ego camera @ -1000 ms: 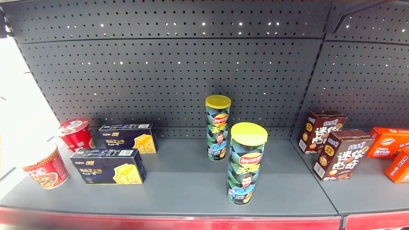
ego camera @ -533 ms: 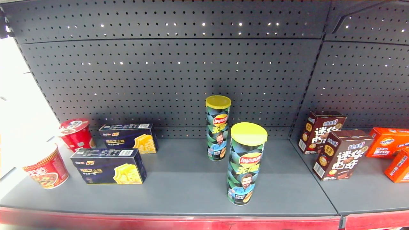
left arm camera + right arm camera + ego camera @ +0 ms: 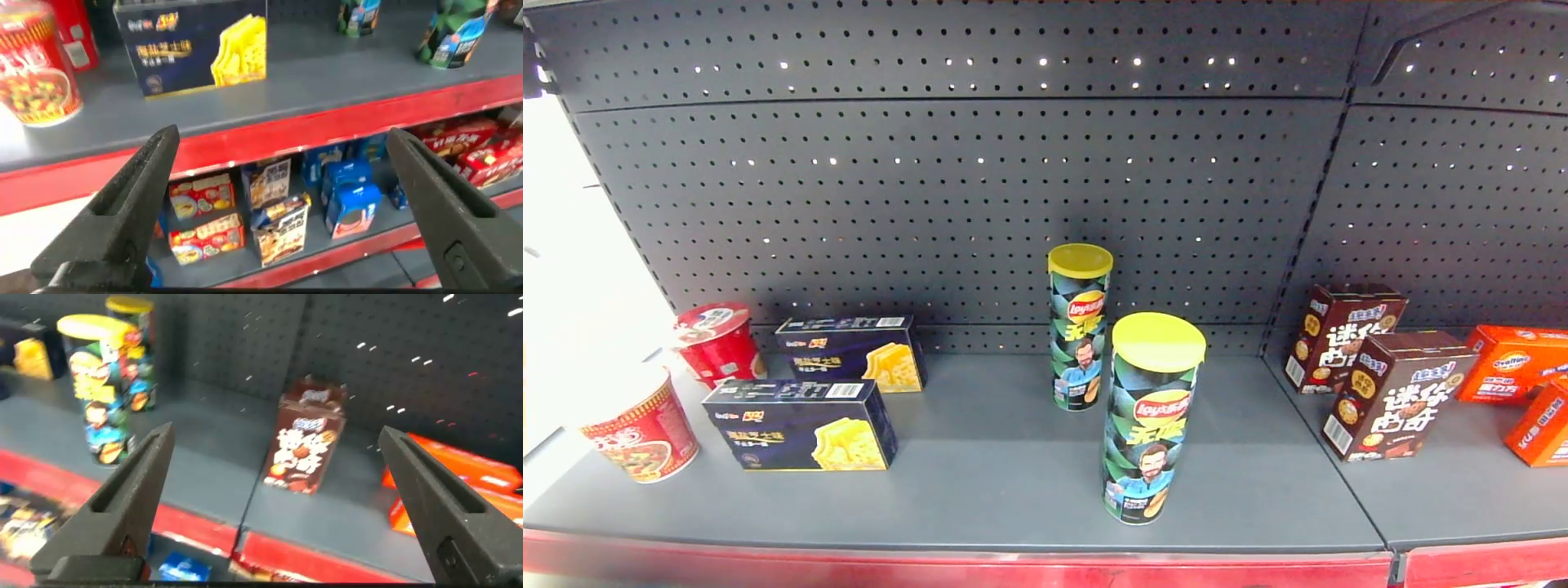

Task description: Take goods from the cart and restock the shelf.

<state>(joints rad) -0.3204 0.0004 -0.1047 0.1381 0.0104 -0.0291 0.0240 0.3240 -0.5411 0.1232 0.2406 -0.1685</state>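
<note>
Two chip cans stood upright on the grey shelf [image 3: 980, 482], their long axes vertical and their yellow lids on top. The front can [image 3: 1152, 425] was near the red front edge of the shelf. The back can [image 3: 1080, 327] was behind it, a little toward the robot's left and close to the perforated back panel [image 3: 947, 212]. The two cans were apart. Both labels faced the front, with a red oval logo, yellow characters and a printed figure in blue.

On the robot's left, two dark blue boxes [image 3: 800, 425] lay on their long sides, with the long axis along the shelf. Their yellow cracker pictures faced forward. Beside them stood two red noodle cups [image 3: 641, 429]. On the robot's right stood two brown boxes [image 3: 1396, 396] with white characters. Orange boxes [image 3: 1511, 363] were further to the right.

The left gripper [image 3: 282, 135] was spread wide and held nothing, in front of the shelf's red edge. The right gripper [image 3: 276, 433] was also spread wide and held nothing, in front of the cans and a brown box.
</note>
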